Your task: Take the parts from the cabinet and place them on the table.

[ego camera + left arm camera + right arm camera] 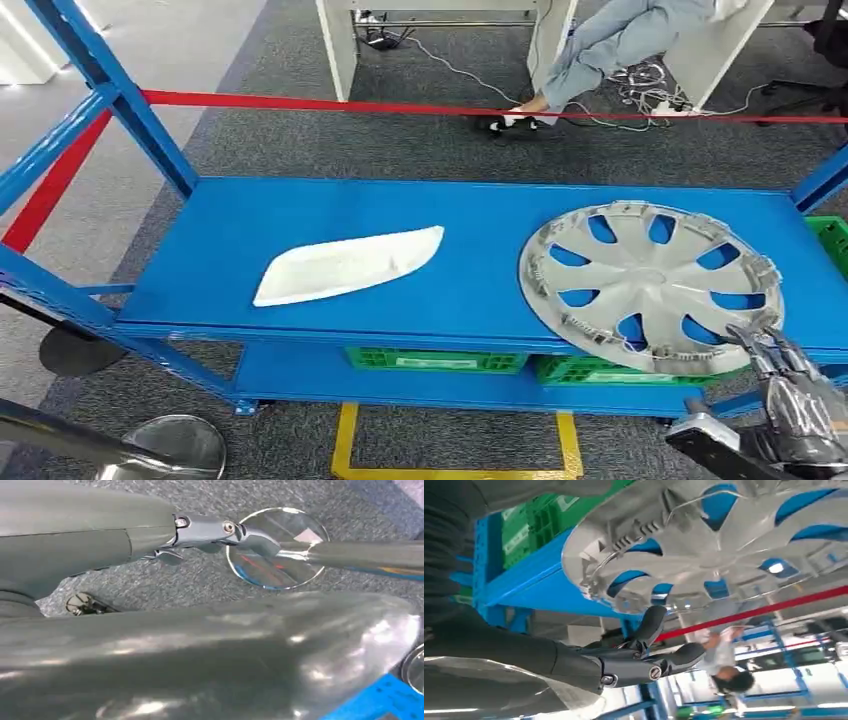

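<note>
Blue metal shelf (470, 300) of the cabinet, seen from above. On it, right of centre, a silver wheel cover (650, 285) lying flat, inner face up, its near edge hanging slightly over the shelf's near lip. Well apart to the left, a white curved plastic part (348, 264), also lying flat. Green crates (435, 359) on the lower shelf beneath. Beyond the cabinet, a red barrier tape (400, 104) and a seated person's legs (600, 50).

Right robot hand (795, 395) at the near right corner, fingers spread and holding nothing, fingertips (651, 625) just beside the wheel cover's near rim but, judging from the wrist view, not yet touching it. Left robot hand (210, 532) low beside the body over grey carpet, near a chrome stanchion base (277, 547); open or curled, cannot tell.

Step in hand, by judgement: closing on the wheel cover. Best done by sliding thumb under the overhanging rim with fingers on top, pinching a solid spoke or rim section rather than a thin clip. Firm hold needed before lifting; wide, light disc likely to tilt or swing. Lift level, clear of the shelf lip and right upright.
</note>
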`<state>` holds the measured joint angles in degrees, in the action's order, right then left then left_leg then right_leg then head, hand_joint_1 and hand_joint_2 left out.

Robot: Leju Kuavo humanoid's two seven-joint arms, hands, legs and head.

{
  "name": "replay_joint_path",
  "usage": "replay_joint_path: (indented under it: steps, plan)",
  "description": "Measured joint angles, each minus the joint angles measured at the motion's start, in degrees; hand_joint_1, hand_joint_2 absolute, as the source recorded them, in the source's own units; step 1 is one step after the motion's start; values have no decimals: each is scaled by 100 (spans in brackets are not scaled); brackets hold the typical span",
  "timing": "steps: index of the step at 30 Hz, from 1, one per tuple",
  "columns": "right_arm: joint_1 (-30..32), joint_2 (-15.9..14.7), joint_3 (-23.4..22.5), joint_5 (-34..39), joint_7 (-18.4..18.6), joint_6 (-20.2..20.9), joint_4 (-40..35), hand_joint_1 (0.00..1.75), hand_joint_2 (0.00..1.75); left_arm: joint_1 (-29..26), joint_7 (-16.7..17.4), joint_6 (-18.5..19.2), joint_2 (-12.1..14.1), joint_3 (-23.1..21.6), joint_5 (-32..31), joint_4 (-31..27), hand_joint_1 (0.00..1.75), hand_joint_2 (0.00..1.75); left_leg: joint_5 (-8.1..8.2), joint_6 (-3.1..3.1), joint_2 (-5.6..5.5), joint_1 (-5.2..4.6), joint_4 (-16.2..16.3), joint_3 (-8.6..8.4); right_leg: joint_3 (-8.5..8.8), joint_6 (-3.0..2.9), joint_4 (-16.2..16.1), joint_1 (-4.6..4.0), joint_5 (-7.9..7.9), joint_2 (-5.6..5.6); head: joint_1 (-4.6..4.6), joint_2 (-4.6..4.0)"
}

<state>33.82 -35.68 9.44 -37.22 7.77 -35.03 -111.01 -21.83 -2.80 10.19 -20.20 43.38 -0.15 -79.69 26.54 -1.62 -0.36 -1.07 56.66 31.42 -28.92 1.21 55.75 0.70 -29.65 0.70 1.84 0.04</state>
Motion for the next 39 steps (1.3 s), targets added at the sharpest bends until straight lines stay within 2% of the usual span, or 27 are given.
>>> replay_joint_path:
  steps: [3, 8, 16, 21, 29, 34, 39]
  plan:
    - [82, -457, 328, -85, 282, -200, -90, 0, 175, 25, -13, 0, -4, 63, -37, 44, 0, 0, 0, 0, 0, 1, 0, 0, -1, 0, 0, -1, 0, -2, 0, 0]
    - [82, -965, 740, -505, 609, -379, -245, 0, 175, 51, -15, 50, -7, 118, -144, 94, 0, 0, 0, 0, 0, 2, 0, 2, -2, 1, 0, -1, -1, -2, 2, 0]
    - [-56, -1181, 1035, -599, 663, -379, -295, 0, 175, 104, -31, 76, -13, 147, -201, 171, 0, 0, 0, 0, 0, 1, 0, 1, -1, 3, 0, -1, -2, -1, 0, 0]
    - [-117, -1225, 1135, -603, 637, -374, -308, 0, 175, 114, -64, 135, -13, 182, -263, 199, 0, 0, 0, 0, 0, 1, 0, 2, -1, 3, 0, -1, -2, -2, 2, 0]
    - [-761, -1170, 1343, -566, 169, 28, -151, 0, 175, 263, -186, 424, -13, 313, -656, 291, 0, 0, -3, -1, 1, 2, 0, -1, 0, 3, 1, -1, -1, -3, 2, 0]
    - [-1130, -877, 1419, -617, 68, 338, 122, 0, 175, 282, -186, 542, -13, 374, -802, 319, 0, 0, -3, -1, 1, 2, 0, -1, -1, 3, 1, -2, -1, -2, 0, 0]
    - [-1319, -556, 1413, -968, 200, 506, 354, 0, 175, 285, -186, 577, -13, 387, -927, 326, 0, 0, -3, -1, 1, 2, 0, 3, 0, 3, 1, -2, -1, -2, 2, 0]
